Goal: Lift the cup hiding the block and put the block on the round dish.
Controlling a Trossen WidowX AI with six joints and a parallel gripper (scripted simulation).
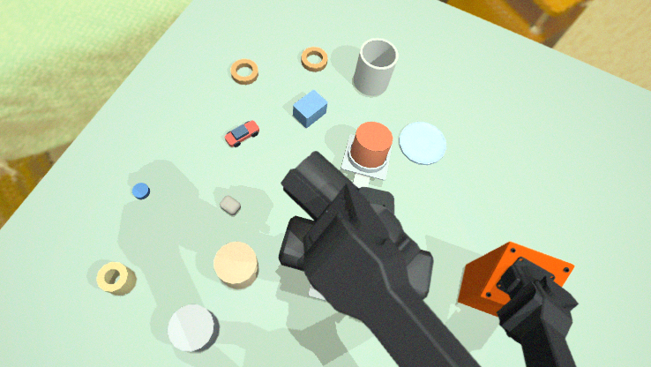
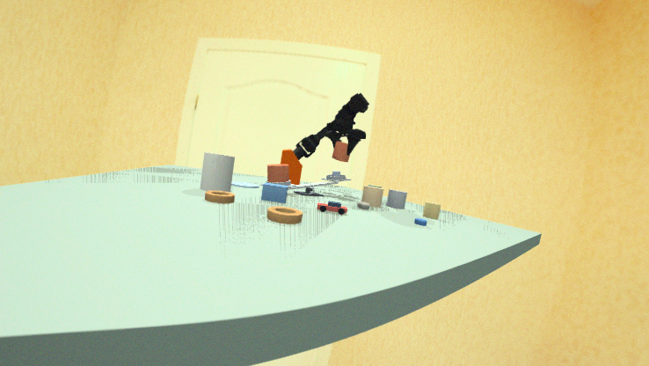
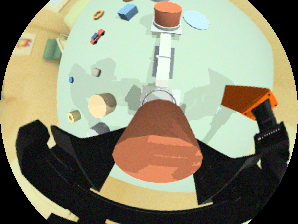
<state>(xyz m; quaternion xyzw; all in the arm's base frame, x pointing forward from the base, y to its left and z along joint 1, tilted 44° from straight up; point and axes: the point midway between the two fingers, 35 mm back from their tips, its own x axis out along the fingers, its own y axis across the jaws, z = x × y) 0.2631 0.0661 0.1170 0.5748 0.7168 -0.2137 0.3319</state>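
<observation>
My gripper (image 2: pixel 344 146) (image 3: pixel 158 135) is shut on a red-brown cup (image 2: pixel 340 152) (image 3: pixel 157 157), held in the air above the raised near end of the balance (image 1: pixel 361 180) (image 2: pixel 313 185) (image 3: pixel 164 45). In the top view the arm hides this cup. The other red-brown cup (image 1: pixel 371 145) (image 2: pixel 277 172) (image 3: pixel 167 15) stands upright on the lower far end. A small grey shape (image 2: pixel 336 173) sticks up from the raised end; I cannot tell for sure whether it is the block. The held cup hides part of that end in the wrist view. The pale blue round dish (image 1: pixel 422 142) (image 2: pixel 245 185) (image 3: pixel 196 20) lies beside the far cup, with nothing on it.
A tall grey tube (image 1: pixel 371 75) and a blue box (image 1: pixel 310 108) stand near the far cup. Two orange rings (image 1: pixel 244 71) (image 1: pixel 314 59), a red car (image 1: pixel 242 132), a stone (image 1: pixel 229 205), a tan cylinder (image 1: pixel 235 263) and a white cylinder (image 1: pixel 191 327) are left of the balance.
</observation>
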